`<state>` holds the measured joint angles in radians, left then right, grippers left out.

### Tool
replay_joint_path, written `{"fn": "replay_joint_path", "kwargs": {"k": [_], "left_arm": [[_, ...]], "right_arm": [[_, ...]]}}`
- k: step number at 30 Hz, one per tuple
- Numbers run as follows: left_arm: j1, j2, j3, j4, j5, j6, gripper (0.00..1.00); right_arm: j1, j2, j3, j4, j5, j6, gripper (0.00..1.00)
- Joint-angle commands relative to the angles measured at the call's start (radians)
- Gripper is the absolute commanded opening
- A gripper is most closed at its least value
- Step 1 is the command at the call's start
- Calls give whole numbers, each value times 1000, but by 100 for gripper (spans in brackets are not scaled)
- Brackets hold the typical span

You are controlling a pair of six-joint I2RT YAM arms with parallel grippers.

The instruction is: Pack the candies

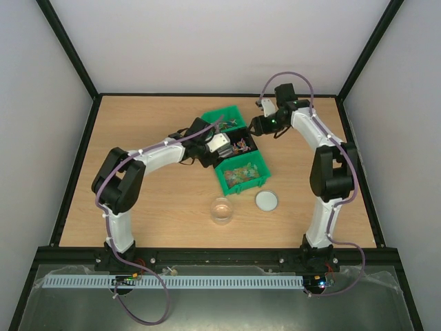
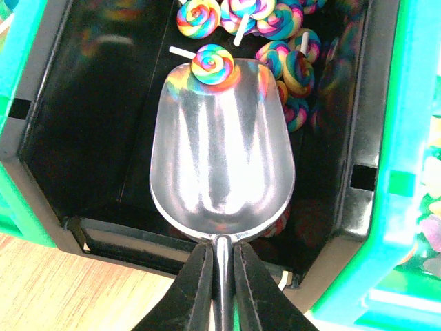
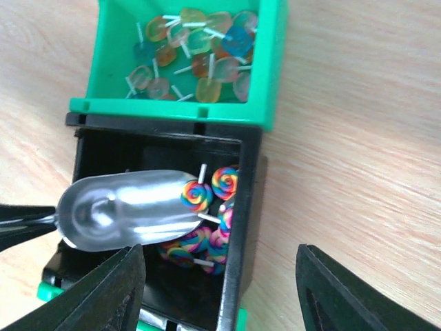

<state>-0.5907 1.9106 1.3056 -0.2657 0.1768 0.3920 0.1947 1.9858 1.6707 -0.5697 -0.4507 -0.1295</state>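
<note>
- Top view: we see the metal scoop point(image 1: 220, 143) reaching into the black bin point(image 1: 249, 143), which sits in a row of green bins point(image 1: 242, 181). Well behind the scoop's handle, toward the arm bases, the clear jar point(image 1: 222, 209) stands on the table point(image 1: 138, 124) with its round lid point(image 1: 267, 201) lying off beside it. No colour shows in the jar, so we judge the packing has barely begun.
- Left wrist view: the left gripper point(image 2: 222, 258) is clamped tight on the scoop's thin handle, with the bowl straight ahead of the fingers. One rainbow-swirl lollipop point(image 2: 212, 62) sits on the bowl's far lip and the rest of the bowl is bare. The other candies point(image 2: 286, 48) are heaped just past the tip and off to its right. We reckon a full load has yet to be gathered, carried to the jar and tipped in, and the lid fitted after that.
- Right wrist view: the right gripper point(image 3: 220, 276) hangs over the black bin with its fingers point(image 3: 103, 289) spread wide and nothing between them. The scoop's tip touches the swirl pile. Beyond the scoop, a green bin holds paler, translucent lollipops point(image 3: 193, 48).
- We can read no brand, label or lettering in any view.
</note>
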Motion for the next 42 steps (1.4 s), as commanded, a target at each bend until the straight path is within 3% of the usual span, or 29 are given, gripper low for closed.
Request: {"fn": "replay_joint_path", "kwargs": {"k": [1, 9, 17, 24, 31, 42], "left_arm": [[-7, -15, -17, -96, 2, -7, 2], [-9, -24, -9, -128, -55, 10, 2], [-3, -31, 77, -291, -89, 85, 2], [7, -21, 150, -458, -127, 144, 2], [51, -40, 172, -485, -150, 181, 2], [6, 16, 175, -511, -163, 108, 2]], "right_arm": [[27, -14, -23, -14, 172, 36, 61], [108, 85, 27, -47, 221, 16, 59], [128, 127, 51, -32, 208, -27, 31], [142, 154, 88, -24, 184, -93, 18], [147, 189, 154, -18, 187, -156, 7], [168, 177, 119, -5, 137, -109, 1]]}}
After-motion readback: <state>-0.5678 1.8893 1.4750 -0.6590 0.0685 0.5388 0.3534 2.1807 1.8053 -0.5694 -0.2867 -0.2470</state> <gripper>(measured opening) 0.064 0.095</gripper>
